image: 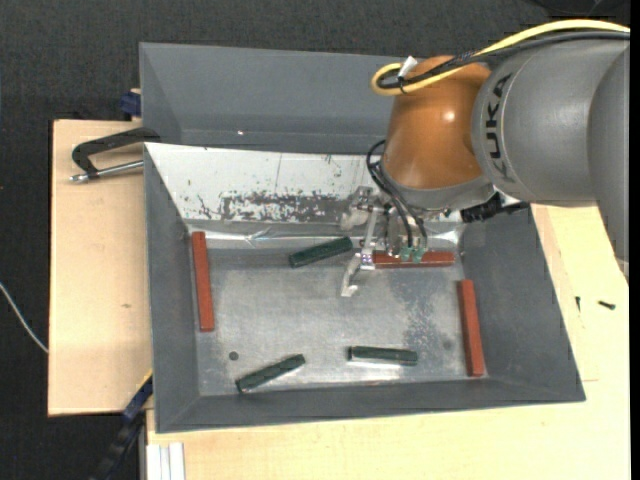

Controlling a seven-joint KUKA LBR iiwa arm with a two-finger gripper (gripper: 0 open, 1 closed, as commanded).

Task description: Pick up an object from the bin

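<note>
Six slim bars lay well spread in the grey bin [165,268]. A long red-brown bar [202,280] lay along the left wall, and a tilted green bar [270,371] lay near the front. By the back wall, a dark green bar [320,253] lay just left of the gripper [358,268], which hung low over the floor. Whether the gripper was apart or together could not be told. A front green bar [382,354] lay below it in the view. A short red-brown bar [432,259] lay just beside the gripper's right. A right red-brown bar [470,328] lined the right wall.
</note>
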